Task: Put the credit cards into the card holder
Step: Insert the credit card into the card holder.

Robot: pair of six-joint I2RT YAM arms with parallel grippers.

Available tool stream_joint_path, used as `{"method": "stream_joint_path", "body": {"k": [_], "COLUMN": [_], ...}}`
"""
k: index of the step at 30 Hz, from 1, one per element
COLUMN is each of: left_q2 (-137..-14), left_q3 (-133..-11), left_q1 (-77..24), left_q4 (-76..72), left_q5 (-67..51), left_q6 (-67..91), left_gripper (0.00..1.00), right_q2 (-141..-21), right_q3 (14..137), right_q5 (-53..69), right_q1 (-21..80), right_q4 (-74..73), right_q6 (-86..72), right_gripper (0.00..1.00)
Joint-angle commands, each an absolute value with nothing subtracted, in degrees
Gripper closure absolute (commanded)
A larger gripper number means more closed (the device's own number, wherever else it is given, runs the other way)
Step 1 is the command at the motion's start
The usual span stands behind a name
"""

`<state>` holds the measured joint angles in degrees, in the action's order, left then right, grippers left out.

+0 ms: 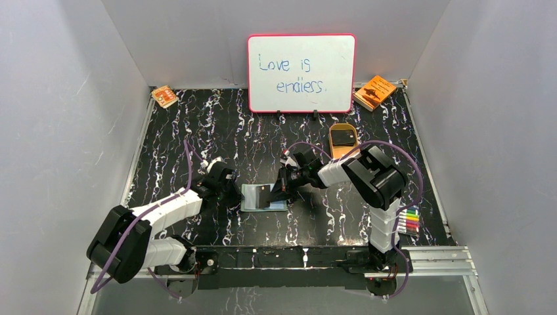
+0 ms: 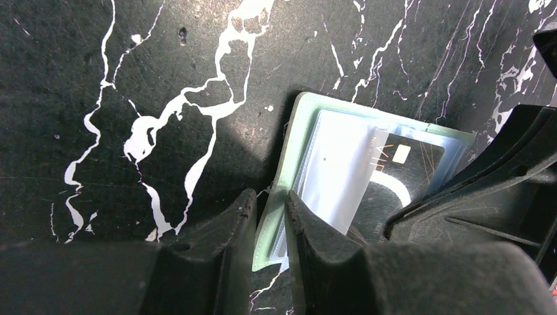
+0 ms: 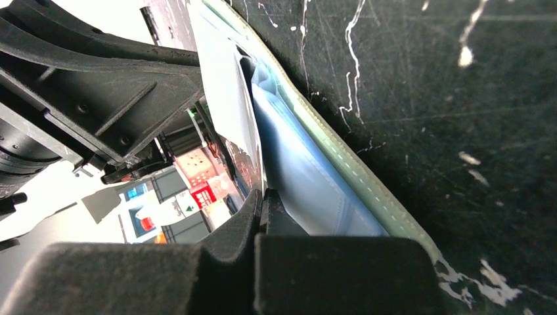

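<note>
The card holder (image 1: pixel 251 198) lies open on the table, grey-green outside and pale blue inside. My left gripper (image 1: pixel 231 192) is closing on its left edge; in the left wrist view the holder's green rim (image 2: pixel 293 138) runs between the fingers of the left gripper (image 2: pixel 269 197). My right gripper (image 1: pixel 284 191) is shut on a dark credit card (image 1: pixel 263 195) whose far end is under the holder's clear pocket (image 2: pixel 341 164). The card's chip end (image 2: pixel 404 172) shows there. In the right wrist view the right gripper (image 3: pixel 261 193) pinches the card (image 3: pixel 226 98) edge-on against the holder's blue lining (image 3: pixel 302 177). Another dark card (image 1: pixel 343 136) lies on the tan tray.
The tan oval tray (image 1: pixel 343 153) sits behind the right gripper. A whiteboard (image 1: pixel 301 72) stands at the back. Orange booklets lie at the back left (image 1: pixel 164 96) and back right (image 1: pixel 374 92). Coloured markers (image 1: pixel 408 221) lie by the right arm's base.
</note>
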<state>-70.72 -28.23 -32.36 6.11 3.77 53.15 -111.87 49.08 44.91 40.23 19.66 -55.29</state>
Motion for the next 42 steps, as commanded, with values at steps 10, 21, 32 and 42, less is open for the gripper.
{"method": "stream_joint_path", "body": {"k": [10, 21, 32, 42], "left_q2": [-71.9, -72.0, -71.5, -71.6], "left_q3": [-26.8, -26.5, -25.9, -25.6], "left_q1": [-32.3, -32.4, -32.3, -32.3], "left_q4": [10.3, 10.0, 9.3, 8.6], "left_q5": [4.5, 3.8, 2.6, 2.0], "left_q6": [52.8, 52.7, 53.8, 54.2], "left_gripper": [0.85, 1.00, 1.00, 1.00], "right_q2": [-113.2, -114.4, -113.6, -114.2], "right_q3": [50.1, 52.2, 50.5, 51.6], "right_q5": [45.9, 43.6, 38.9, 38.8], "right_q1": [42.3, 43.4, 43.7, 44.7], "right_q4": [23.6, 20.9, 23.0, 23.3], "right_q6": [-56.6, -57.0, -61.3, -62.3], "right_gripper": [1.00, 1.00, 1.00, 1.00]}}
